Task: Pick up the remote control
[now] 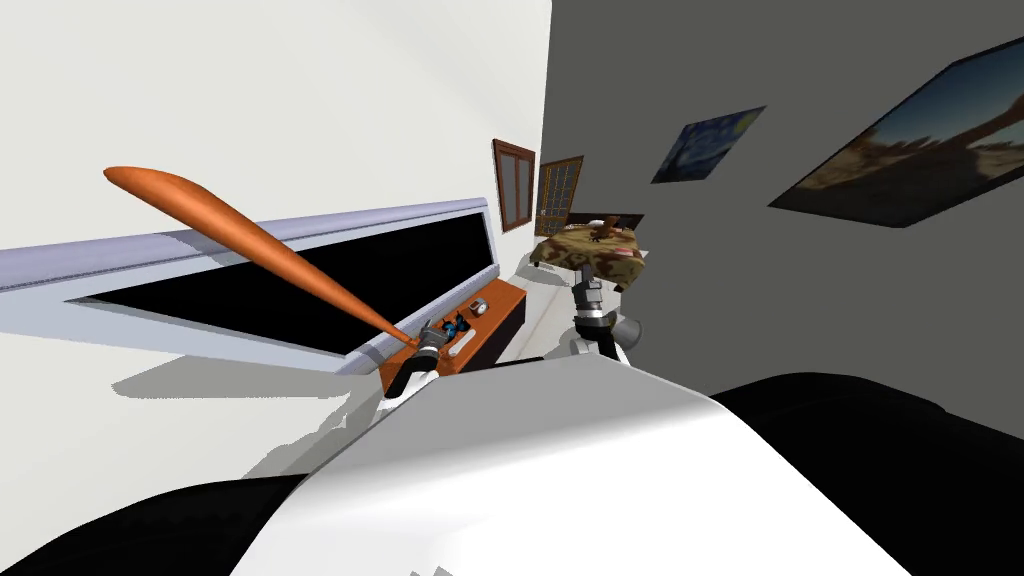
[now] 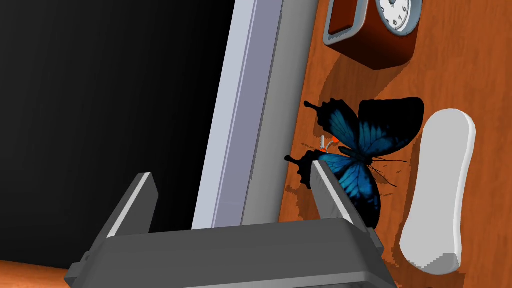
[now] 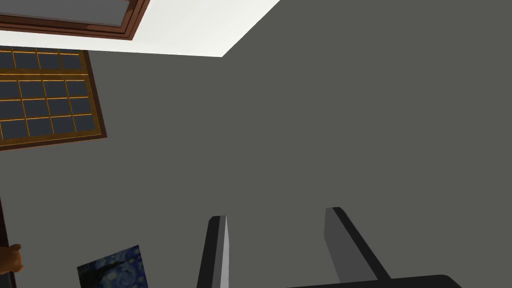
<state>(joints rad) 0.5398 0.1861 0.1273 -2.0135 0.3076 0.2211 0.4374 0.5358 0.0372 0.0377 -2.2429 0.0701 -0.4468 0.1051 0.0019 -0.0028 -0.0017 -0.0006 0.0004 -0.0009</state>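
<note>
The remote control (image 2: 437,192), plain white, long and round-ended, lies flat on the orange wooden cabinet (image 2: 475,75). A blue-black butterfly (image 2: 365,150) sits between it and the television (image 2: 250,115), with a clock (image 2: 397,15) farther along. The left gripper (image 2: 231,169) hovers with its jaws apart, one finger over the butterfly. The right gripper (image 3: 276,213) is also spread.

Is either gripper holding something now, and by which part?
Nothing is held. Both the left gripper and the right gripper are open and empty; the white remote control lies untouched.
</note>
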